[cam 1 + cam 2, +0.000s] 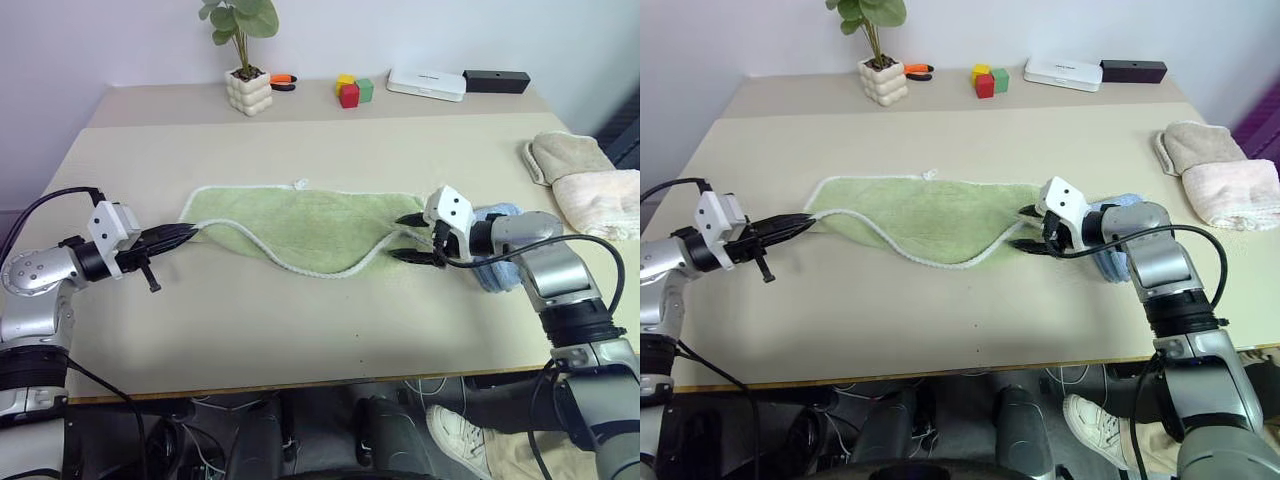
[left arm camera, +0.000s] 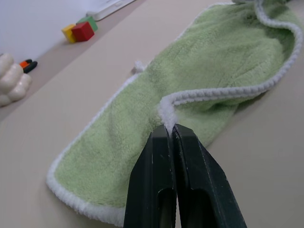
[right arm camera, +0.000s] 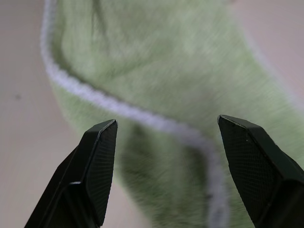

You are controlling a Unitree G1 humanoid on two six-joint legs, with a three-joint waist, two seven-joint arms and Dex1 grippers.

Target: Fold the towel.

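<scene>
we pinch the towel (image 1: 300, 225) corner with our left gripper (image 1: 188, 235); right gripper (image 1: 412, 238) gapes wide, empty, and must next clamp the right corner.

towel (image 1: 300, 225) | light green terry, whitish edging | folded lengthwise, near edge sagging | mid-table

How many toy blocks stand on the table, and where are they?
3 blocks, grouped at the table's far edge: yellow block behind, red block in front, green block beside them. More could hide behind.
</scene>
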